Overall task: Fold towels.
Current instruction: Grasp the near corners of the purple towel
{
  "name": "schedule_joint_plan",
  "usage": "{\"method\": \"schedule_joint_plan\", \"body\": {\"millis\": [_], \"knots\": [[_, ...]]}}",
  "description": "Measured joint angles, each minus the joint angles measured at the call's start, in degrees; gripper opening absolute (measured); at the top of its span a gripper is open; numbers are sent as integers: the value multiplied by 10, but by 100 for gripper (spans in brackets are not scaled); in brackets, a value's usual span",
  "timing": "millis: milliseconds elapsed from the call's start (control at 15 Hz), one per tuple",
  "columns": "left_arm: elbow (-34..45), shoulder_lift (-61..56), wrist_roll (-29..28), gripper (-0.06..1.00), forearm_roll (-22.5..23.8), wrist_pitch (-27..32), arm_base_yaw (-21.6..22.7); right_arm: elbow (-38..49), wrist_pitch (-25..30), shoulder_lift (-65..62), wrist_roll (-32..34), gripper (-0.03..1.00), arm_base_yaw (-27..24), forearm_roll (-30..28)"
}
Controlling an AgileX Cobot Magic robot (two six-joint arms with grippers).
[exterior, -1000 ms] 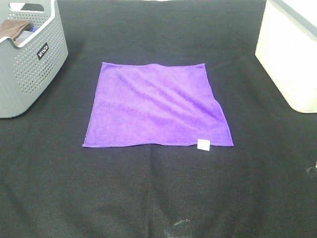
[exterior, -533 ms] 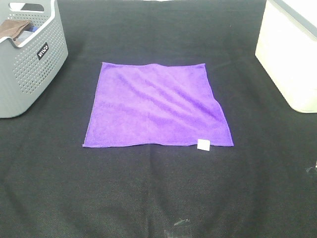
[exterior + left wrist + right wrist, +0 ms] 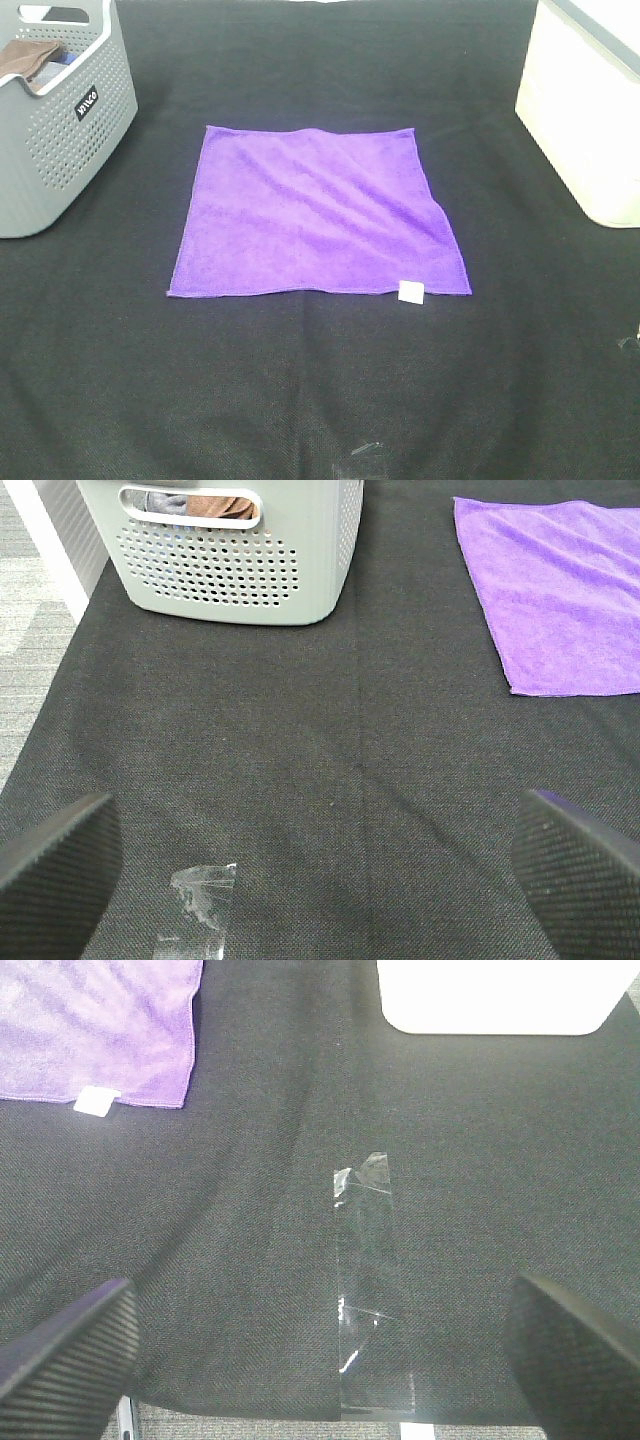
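A purple towel [image 3: 315, 212] lies spread flat in the middle of the black table, with a small white tag [image 3: 411, 291] at its near right corner. It also shows in the left wrist view [image 3: 560, 590] and the right wrist view [image 3: 95, 1030]. No gripper shows in the exterior high view. My left gripper [image 3: 320, 870] is open and empty, hovering over bare cloth near the table's front left, well short of the towel. My right gripper [image 3: 320, 1350] is open and empty over the front right edge of the table, also apart from the towel.
A grey perforated basket [image 3: 55, 130] with a brown cloth inside stands at the back left, also in the left wrist view [image 3: 235, 550]. A white bin [image 3: 590, 110] stands at the back right. Strips of clear tape [image 3: 368, 1280] lie on the black cloth near the front edge.
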Motion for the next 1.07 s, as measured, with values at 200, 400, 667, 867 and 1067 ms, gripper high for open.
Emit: {"method": "schedule_joint_plan", "body": {"millis": [200,400,667,867,1067], "knots": [[0,0,0,99,0,0,0,0,0,0,0,96,0,3],[-11,16,-7,99,-19,18,0,-3,-7,0,-20,96,0,0],[-162,309,-6,95,-62,80,0,-110,50,258,-19,96,0,14],[-252,532,36,95,-60,54,0,-199,17,518,-16,96,0,89],[-308,706,96,95,-127,2,0,-280,-77,721,-143,96,0,210]]}}
